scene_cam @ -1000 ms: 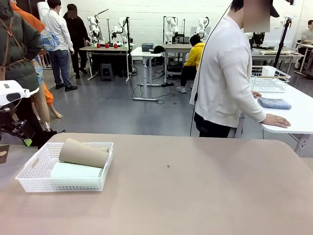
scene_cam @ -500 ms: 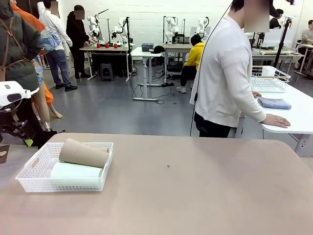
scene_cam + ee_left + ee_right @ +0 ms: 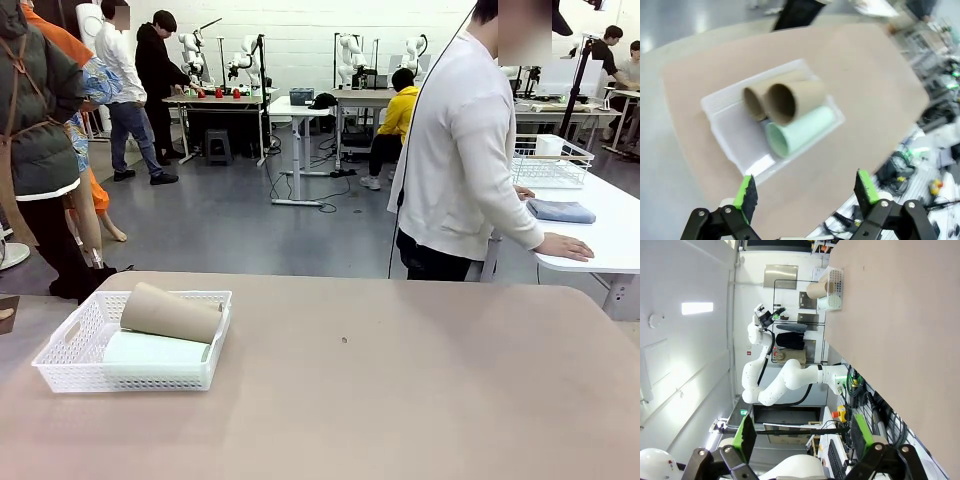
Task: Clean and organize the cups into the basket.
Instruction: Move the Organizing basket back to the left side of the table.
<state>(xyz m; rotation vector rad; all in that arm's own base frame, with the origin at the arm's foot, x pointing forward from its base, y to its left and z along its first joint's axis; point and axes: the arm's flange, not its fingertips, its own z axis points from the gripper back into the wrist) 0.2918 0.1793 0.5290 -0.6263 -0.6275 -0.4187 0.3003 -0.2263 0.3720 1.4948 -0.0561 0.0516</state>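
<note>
Front view: tan-brown and mint matte cups (image 3: 170,313) lie in the near-left white lattice plastic basket (image 3: 60,365); light, rigid, best gripped mid-body. Both grippers' fingers (image 3: 746,192) gape empty.

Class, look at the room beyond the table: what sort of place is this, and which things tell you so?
Most likely a robotics lab or workshop: white robot arms on far workbenches, rows of white metal-legged tables on a bare grey floor, and a white lattice plastic basket of cups set out for handling.

Cups (image 3: 170,313) in basket (image 3: 75,372), table's (image 3: 400,400) left
</note>
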